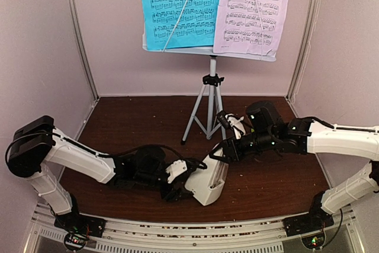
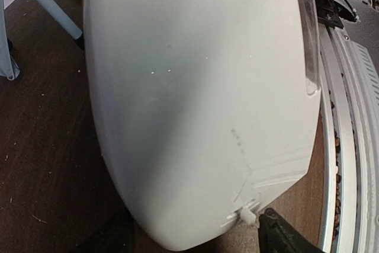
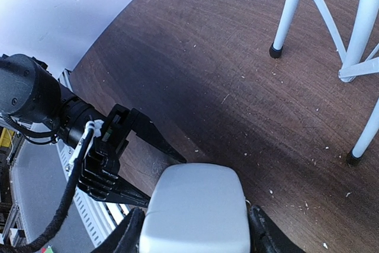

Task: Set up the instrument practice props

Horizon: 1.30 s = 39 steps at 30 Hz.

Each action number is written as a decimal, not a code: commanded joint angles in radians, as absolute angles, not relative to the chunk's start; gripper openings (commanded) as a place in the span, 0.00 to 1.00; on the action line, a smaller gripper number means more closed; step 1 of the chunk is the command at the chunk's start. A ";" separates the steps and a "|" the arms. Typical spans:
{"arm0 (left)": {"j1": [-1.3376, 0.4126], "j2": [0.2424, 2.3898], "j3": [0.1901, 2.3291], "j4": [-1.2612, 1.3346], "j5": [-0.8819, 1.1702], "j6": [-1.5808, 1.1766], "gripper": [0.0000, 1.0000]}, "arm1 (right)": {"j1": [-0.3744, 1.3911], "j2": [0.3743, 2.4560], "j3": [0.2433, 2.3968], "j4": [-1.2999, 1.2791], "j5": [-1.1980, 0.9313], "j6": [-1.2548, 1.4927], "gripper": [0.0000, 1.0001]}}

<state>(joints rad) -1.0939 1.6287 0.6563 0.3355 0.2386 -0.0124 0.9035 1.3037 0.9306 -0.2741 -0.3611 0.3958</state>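
Your metronome (image 1: 210, 181) is at the front middle of the worktop (image 1: 136, 122). It is tipped over on a slant, with its wide base toward the near edge and its narrow top toward the right arm. I cannot tell whether the base touches the wood.

Your right claw (image 1: 223, 151) is clenched on that narrow top. In its wrist view the cream body (image 3: 195, 211) fills the gap between the two fingers (image 3: 126, 236), touching both sides.

Your left claw (image 1: 185, 183) comes in from the left at the wide end. From the right wrist you can see it (image 3: 161, 176) with one black finger on each side of the base. In its own view the metronome (image 2: 201, 105) fills nearly the whole picture, with a dark fingertip (image 2: 281, 236) at the lower right corner. You cannot tell from these views whether that claw is pressing or loose.

The stand (image 1: 211, 106) is upright behind the metronome, well apart from it, with one foot near the right claw. The cyan sheet (image 1: 177, 5) and lilac sheet (image 1: 254, 9) rest side by side on its desk.
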 commanded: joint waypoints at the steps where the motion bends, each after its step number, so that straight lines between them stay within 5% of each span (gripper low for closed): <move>1: -1.094 1.619 0.656 0.366 0.238 -0.003 0.77 | 0.908 1.272 0.996 -0.201 -0.329 0.415 0.07; 6: -1.074 1.500 0.600 0.380 0.120 -0.026 0.83 | 0.927 1.270 1.067 -0.261 -0.130 0.471 0.16; 14: -1.052 1.361 0.555 0.428 -0.092 -0.118 0.88 | 0.980 1.389 1.232 -0.463 0.117 0.587 0.14; 24: -1.052 1.357 0.580 0.468 -0.167 -0.156 0.89 | 1.050 1.539 1.375 -0.568 0.181 0.640 0.36; 29: -1.051 1.358 0.586 0.468 -0.165 -0.147 0.89 | 1.054 1.595 1.375 -0.557 0.148 0.653 0.39; 39: -1.052 1.313 0.621 0.382 -0.111 -0.125 0.91 | 1.077 1.595 1.380 -0.523 0.148 0.648 0.84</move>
